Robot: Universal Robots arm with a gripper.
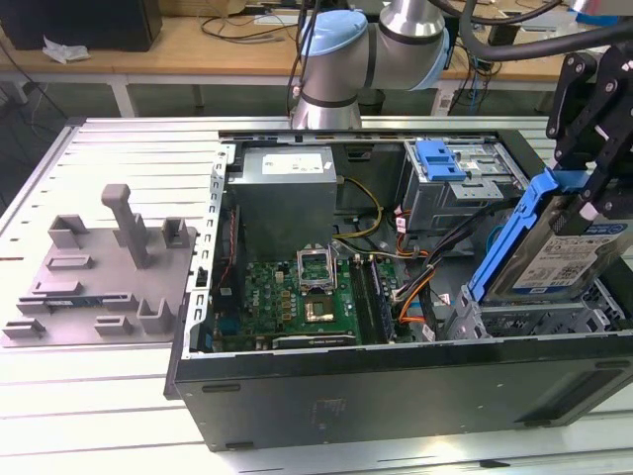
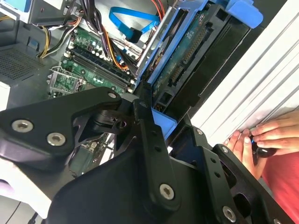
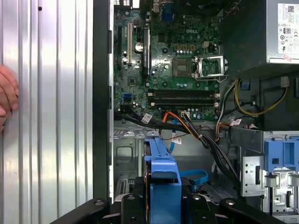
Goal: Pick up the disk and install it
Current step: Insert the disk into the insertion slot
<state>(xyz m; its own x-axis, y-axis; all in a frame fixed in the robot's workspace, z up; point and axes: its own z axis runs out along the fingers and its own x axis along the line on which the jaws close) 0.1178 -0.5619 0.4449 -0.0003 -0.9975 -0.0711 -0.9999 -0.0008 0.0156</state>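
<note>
1. Slatted metal table (image 1: 119, 148) carries an open computer case (image 1: 396, 396) lying on its side, its motherboard (image 1: 297, 297) exposed.
2. My gripper (image 1: 596, 193) hangs over the case's end at the exterior view's right, fingers clamped on the blue rail of the disk (image 1: 569, 259).
3. The disk is tilted, with its lower end at the drive cage (image 1: 514, 322); I cannot tell whether they touch.
4. A grey fixture plate (image 1: 89, 287) lies on the table beside the case, on the exterior view's left.
5. A person's hand (image 2: 261, 140) rests on the table.

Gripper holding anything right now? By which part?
The gripper is shut on the disk, clamping the upper end of its blue caddy rail; the disk hangs tilted over the drive bay of the open computer case.
</note>
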